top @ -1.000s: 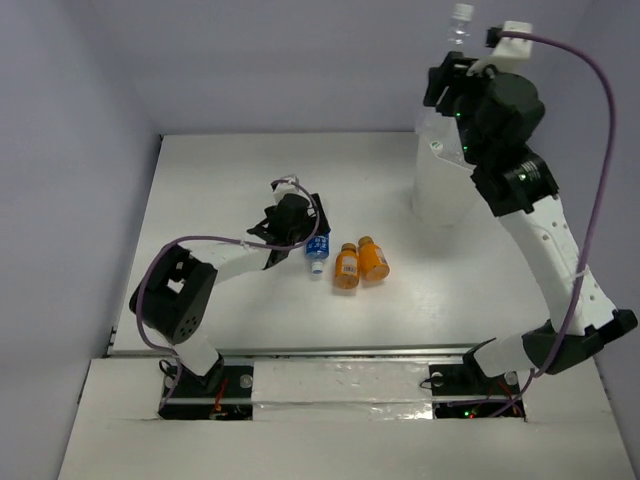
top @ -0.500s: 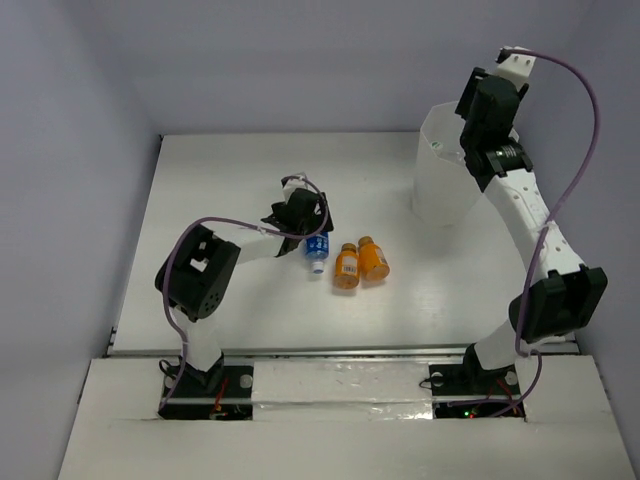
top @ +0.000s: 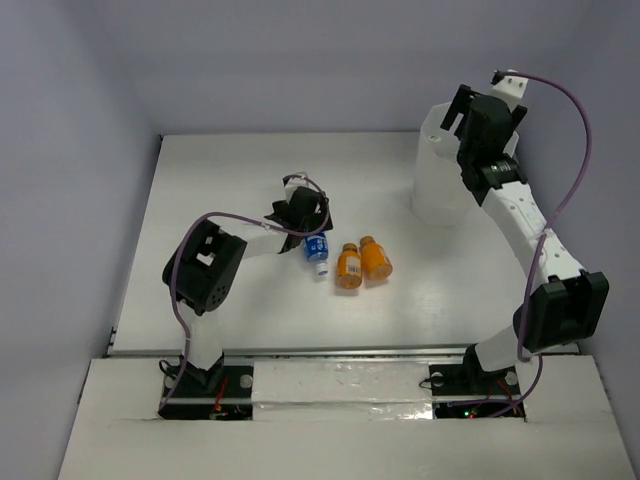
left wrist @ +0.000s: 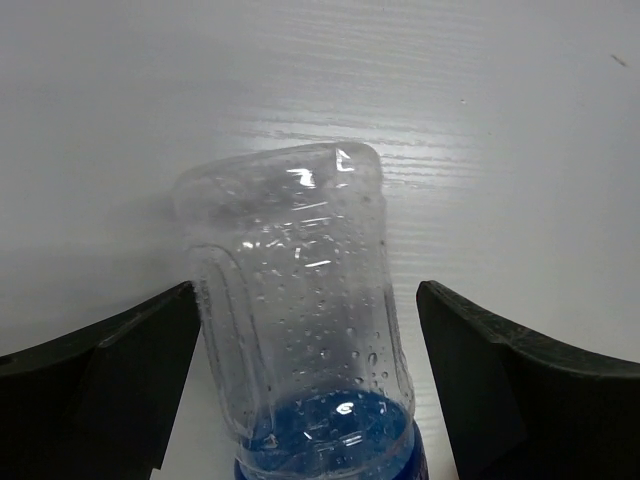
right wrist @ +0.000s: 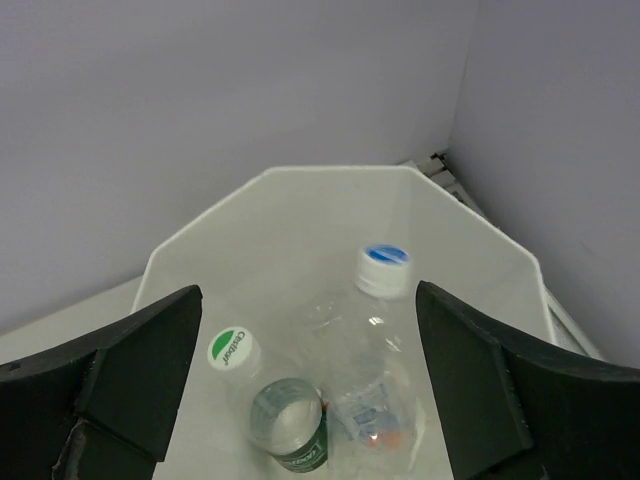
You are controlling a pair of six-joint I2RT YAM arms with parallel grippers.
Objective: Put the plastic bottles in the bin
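A white desk (top: 220, 180) carries everything. On its far right corner stands the bin (top: 432, 195), tall, translucent white, with a many-sided rim.

The right arm (top: 520, 215) rises from the near edge and reaches up over the bin. Its end effector (right wrist: 305, 300) hangs above the bin's mouth with both fingers spread wide and nothing between them.

The left arm (top: 215, 270) bends low across the desk toward the middle. Its end effector (top: 308, 228) sits down at the desk surface, open, with a finger on either side of a blue-labelled bottle (left wrist: 300, 300). The left finger (left wrist: 120, 370) is right against the bottle; the right finger (left wrist: 500, 380) stands clear of it.

That clear bottle lies on its side near the middle of the desk, its white cap toward the near edge.

Just to its right lie two short orange bottles (top: 348, 266) (top: 375, 258), side by side and touching, orange caps toward the far edge.

Inside the bin lie a clear bottle with a blue-marked white cap (right wrist: 375, 350) and a green-labelled bottle (right wrist: 285, 420).
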